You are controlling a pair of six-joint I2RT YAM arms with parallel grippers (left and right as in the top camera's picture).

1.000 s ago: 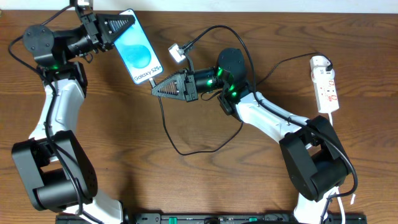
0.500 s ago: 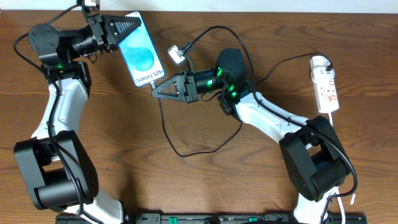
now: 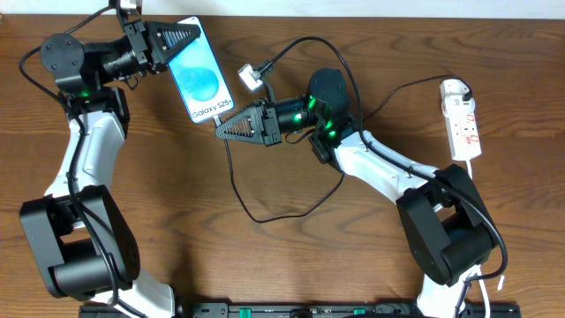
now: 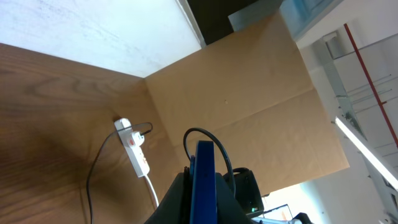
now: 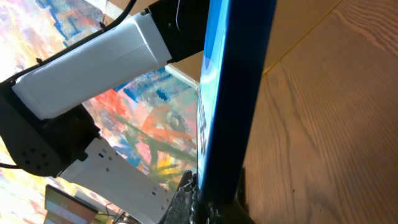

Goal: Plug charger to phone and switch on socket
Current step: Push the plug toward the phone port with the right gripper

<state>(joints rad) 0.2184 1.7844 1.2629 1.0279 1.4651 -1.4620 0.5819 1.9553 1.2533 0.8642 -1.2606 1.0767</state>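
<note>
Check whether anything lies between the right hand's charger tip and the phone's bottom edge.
Nothing visible does. The right hand, shut on the charger, sits right at the bottom edge of the phone, held by the left hand.

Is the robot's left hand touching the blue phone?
Touching. In the left wrist view, the left gripper has the phone pinched edge-on between its fingers. In the overhead view, it covers the phone's top end.

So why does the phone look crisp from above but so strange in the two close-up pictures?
Overhead view: even light, soft shadows, the phone sharp, no glare. Left wrist view: seen edge-on, a thin blue slab; the lower right looks washed out. Right wrist view: too near the lens, so its dark edge blurs while the table grain stays clear.
</note>
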